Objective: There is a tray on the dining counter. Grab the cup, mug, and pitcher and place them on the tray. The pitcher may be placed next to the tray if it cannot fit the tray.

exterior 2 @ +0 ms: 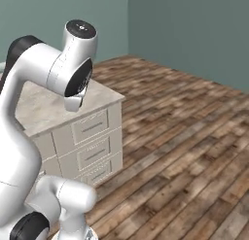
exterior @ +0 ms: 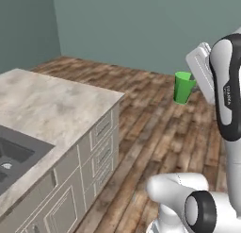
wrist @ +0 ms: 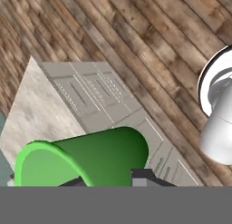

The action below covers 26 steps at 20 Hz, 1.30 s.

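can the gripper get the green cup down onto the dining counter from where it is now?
Probably yes. The gripper is shut on the cup, held up over the wooden floor beyond the counter's end. The dining counter lies lower, and nothing shows between cup and countertop. Whether the arm stretches that far is unclear.

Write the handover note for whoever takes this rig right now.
Pincer: shut on the cup, carried in the air above the wood floor, off the counter's end.
Counter: the end in view is bare marble, with the sink at its left edge.
Done: cup picked up.
Left: set the cup on the tray, then fetch the mug and pitcher; none of these three is in sight from here.
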Motion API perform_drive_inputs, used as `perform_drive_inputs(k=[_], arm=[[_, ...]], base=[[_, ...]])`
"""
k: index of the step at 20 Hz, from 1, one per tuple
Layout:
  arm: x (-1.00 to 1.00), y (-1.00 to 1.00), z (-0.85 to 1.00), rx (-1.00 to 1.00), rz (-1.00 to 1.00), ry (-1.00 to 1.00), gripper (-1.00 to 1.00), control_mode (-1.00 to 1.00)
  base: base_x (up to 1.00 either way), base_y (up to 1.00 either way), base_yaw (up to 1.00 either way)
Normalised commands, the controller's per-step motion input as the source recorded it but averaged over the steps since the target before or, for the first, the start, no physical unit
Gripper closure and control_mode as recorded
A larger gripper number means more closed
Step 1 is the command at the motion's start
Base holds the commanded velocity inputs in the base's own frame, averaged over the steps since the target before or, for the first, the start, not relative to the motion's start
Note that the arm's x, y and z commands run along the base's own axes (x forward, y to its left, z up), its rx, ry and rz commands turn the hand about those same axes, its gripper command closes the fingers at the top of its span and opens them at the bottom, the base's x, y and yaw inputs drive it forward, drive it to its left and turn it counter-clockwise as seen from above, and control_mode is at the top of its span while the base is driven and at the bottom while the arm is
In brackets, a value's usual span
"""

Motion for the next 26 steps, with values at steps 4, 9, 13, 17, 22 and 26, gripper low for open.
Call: perform_drive_inputs(k=[4,9,13,17,22,26], arm=[[0.0,0.0,0.0,0.0,0.0,0.0,1.0,1.0],[0.0,0.0,0.0,0.0,0.0,0.0,1.0,1.0],[0.0,0.0,0.0,0.0,0.0,0.0,1.0,1.0],[0.0,0.0,0.0,0.0,0.0,0.0,1.0,1.0],[0.0,0.0,0.0,0.0,0.0,0.0,1.0,1.0],[0.0,0.0,0.0,0.0,0.0,0.0,1.0,1.0]], base=[[0.8,-0.58,-0.4],[0.95,-0.44,-0.37],[1.0,-0.35,-0.19],[1.0,0.0,-0.03],[1.0,0.02,-0.02],[1.0,0.0,0.0]])
